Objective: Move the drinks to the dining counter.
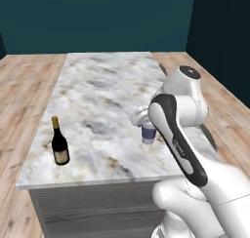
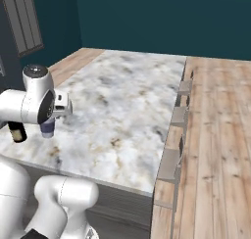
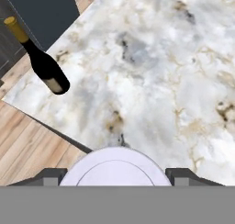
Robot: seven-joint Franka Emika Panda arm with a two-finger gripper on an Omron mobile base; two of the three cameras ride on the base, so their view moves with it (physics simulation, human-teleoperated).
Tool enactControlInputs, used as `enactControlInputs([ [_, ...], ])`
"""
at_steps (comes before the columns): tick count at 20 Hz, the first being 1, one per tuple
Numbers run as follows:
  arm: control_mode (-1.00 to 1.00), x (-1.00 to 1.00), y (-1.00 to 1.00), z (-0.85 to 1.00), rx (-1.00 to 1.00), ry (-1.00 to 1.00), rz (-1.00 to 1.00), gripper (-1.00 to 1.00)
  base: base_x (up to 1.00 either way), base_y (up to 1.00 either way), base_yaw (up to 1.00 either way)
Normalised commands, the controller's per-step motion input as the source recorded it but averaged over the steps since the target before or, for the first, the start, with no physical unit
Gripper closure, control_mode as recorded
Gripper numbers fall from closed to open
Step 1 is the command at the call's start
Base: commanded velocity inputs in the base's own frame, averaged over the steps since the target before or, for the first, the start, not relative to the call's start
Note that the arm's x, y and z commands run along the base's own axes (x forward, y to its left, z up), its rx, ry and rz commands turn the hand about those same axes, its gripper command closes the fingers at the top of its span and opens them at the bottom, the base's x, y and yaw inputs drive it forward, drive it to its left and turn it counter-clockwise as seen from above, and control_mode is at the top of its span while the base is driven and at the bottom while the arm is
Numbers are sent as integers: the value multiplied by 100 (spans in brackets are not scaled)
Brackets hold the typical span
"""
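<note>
The lidded cup (image 1: pixel 148 133) is held upright above the bench (image 1: pixel 102 100), its long axis vertical and its white lid (image 3: pixel 114 167) facing straight up toward the hand camera. It hangs toward the near edge of the marbled top, directly beneath the robot's wrist. The pincer (image 3: pixel 114 178) straddles it: the two dark fingertips (image 3: pixel 48 176) show on either side of the lid, spread wide, with the cup between them. The pads press its wall, though the wrist hides the contact in both base views.

The wine bottle (image 1: pixel 59 144) stands upright too, neck up, well apart from the cup and close to the near corner of the same bench, with its tan label low on the body. In the hand view it appears tilted only because that camera is rolled.

Judged from this, the step in hand is the carrying of the cup over the dining counter. The next move would call for the fingers to stay closed on the cup's sides while it is carried on over the counter, then a straight lowering along the cup's axis so that the cup is not tipped.
</note>
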Motion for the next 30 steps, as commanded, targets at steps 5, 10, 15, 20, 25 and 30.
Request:
enactControlInputs([
  [5, -100, 10, 10, -4, -4, -3, 1, 100, 0, 0, 0],
  [10, -100, 15, 9, -18, -1, -2, 5, 100, 0, 0, 0],
  [15, -100, 17, 3, -22, 0, -1, 7, 100, 0, 0, 0],
  [20, -100, 11, 8, -19, -4, -4, 7, 100, 0, 0, 0],
  [25, -100, 2, 6, -19, -6, -8, 6, 100, 0, 0, 0],
  [30, -100, 0, 4, -26, -1, -4, 9, 100, 0, 0, 0],
])
